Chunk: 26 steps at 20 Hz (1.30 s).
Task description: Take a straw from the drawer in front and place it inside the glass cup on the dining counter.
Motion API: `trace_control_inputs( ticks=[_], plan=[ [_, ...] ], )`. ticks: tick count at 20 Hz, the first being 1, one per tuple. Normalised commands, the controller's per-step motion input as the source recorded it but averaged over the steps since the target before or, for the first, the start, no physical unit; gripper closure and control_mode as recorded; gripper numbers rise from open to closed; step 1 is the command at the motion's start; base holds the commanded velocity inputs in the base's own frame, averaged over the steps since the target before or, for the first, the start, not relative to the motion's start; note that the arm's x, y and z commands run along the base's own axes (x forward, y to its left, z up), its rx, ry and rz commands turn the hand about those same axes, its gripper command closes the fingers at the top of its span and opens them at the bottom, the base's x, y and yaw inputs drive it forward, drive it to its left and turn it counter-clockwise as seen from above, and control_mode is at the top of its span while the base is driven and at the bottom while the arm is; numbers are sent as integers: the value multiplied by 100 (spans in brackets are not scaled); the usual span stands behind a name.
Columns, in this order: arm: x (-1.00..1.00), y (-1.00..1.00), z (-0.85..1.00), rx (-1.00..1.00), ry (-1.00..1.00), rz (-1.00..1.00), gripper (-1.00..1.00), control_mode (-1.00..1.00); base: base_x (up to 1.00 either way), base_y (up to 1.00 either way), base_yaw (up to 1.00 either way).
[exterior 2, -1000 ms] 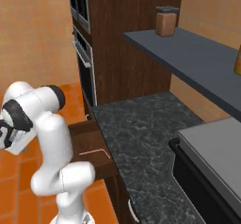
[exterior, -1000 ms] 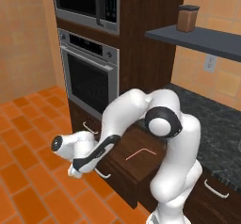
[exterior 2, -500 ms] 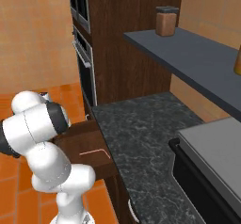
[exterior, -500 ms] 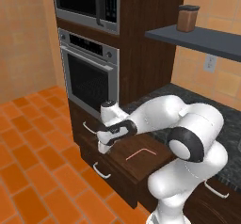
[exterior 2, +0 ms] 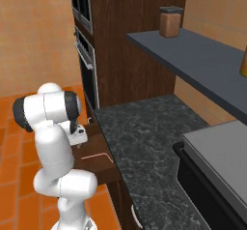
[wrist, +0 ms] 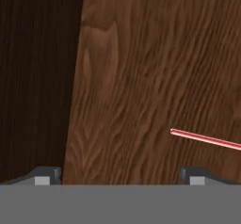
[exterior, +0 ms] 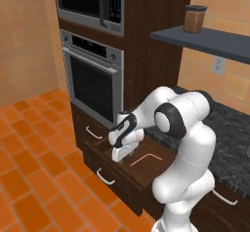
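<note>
Gripper now over drawer (open-jawed)

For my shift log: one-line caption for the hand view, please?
Open gripper looks down at the drawer floor, one end of the pink-red straw lying off to one side, not between the fingers.

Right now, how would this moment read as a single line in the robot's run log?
phase: reaching into open drawer | gripper: open, empty, above drawer floor | straw: lying flat in drawer, beside gripper, not grasped

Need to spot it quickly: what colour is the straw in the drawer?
Pink-red; the straw shows best in the hand view.
</note>
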Motion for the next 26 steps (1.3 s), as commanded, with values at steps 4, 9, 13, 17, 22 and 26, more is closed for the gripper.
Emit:
trace_control_inputs(
  ticks=[4,9,13,17,22,26],
  plan=[
    [3,21,-59,0,13,-2,-100,-100,0,0,0],
    [-29,71,-29,0,7,0,-100,-100,0,0,0],
    [-77,100,-14,0,1,0,-100,-100,0,0,0],
    [-43,51,11,0,0,-2,-100,-100,0,0,0],
    [3,-69,41,0,0,-8,-100,-100,0,0,0],
    [11,-93,7,0,0,-2,-100,-100,0,0,0]
  ],
)
